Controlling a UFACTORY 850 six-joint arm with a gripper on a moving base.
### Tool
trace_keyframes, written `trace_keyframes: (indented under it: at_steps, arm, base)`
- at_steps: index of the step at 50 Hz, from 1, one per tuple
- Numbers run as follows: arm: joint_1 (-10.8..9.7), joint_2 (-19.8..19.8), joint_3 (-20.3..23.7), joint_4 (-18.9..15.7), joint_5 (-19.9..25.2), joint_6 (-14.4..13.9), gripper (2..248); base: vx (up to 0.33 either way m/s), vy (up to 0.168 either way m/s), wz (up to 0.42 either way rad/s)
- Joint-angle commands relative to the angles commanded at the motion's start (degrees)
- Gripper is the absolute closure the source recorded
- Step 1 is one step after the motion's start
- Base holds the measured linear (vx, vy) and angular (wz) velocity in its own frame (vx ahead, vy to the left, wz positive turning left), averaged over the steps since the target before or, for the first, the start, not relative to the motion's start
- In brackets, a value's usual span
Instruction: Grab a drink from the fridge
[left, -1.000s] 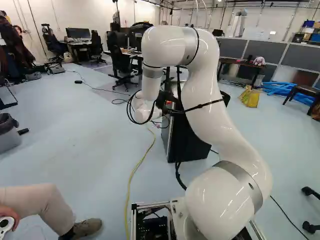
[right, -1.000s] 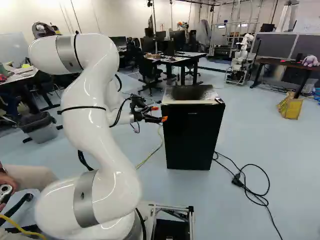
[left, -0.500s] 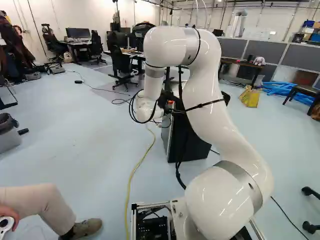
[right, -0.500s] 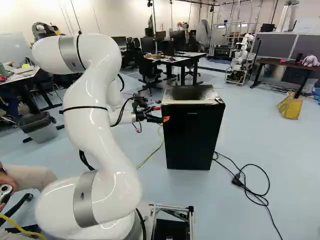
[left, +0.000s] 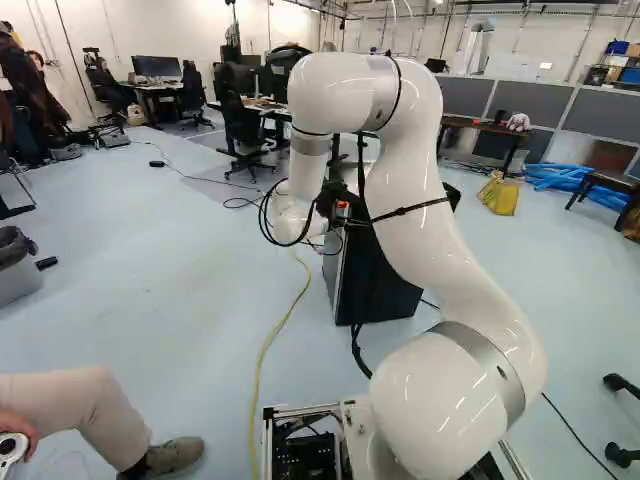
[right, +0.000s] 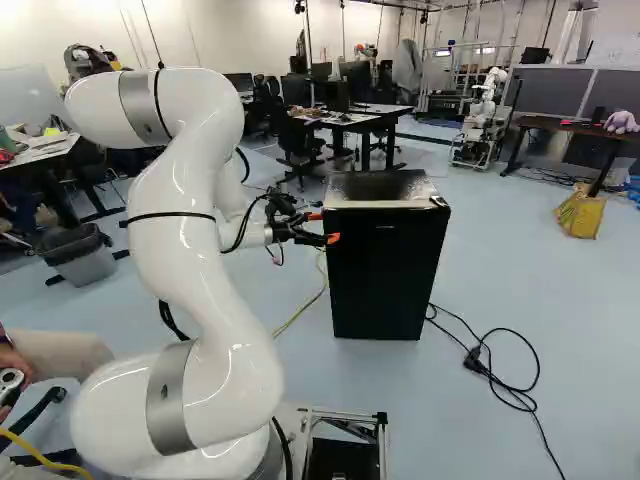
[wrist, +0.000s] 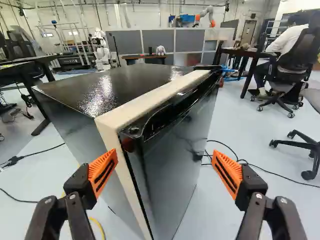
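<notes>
The gripper (right: 318, 226) is beside the fridge's upper left edge in the right base view. In the wrist view the gripper (wrist: 164, 172) stands wide open, its orange pads (wrist: 102, 172) apart. The black fridge (right: 388, 265) is upright with its door shut; its near corner, with a pale strip (wrist: 150, 100) between door and body, lies ahead of and between the fingers without being gripped. The glossy door (wrist: 175, 155) has a recessed grip along its top edge. No drink shows; the inside of the fridge is hidden.
A black cable (right: 500, 375) lies on the floor right of the fridge, a yellow cable (left: 268, 345) left of it. A person's leg (left: 75, 410) is close at the left. Another robot (right: 480, 120) stands far behind. A yellow bag (right: 581, 212) lies farther right.
Over the last second the arm has shifted slightly forward, bringing the gripper a little closer to the fridge's edge. The base and the fridge have not moved.
</notes>
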Motion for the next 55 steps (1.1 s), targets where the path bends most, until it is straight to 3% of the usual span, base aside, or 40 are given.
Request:
trace_keyframes:
  at_steps: [55]
  arm:
    - [0.3,1.0,1.8,1.8,2.7,0.0,3]
  base:
    - [0.000,0.000,0.000]
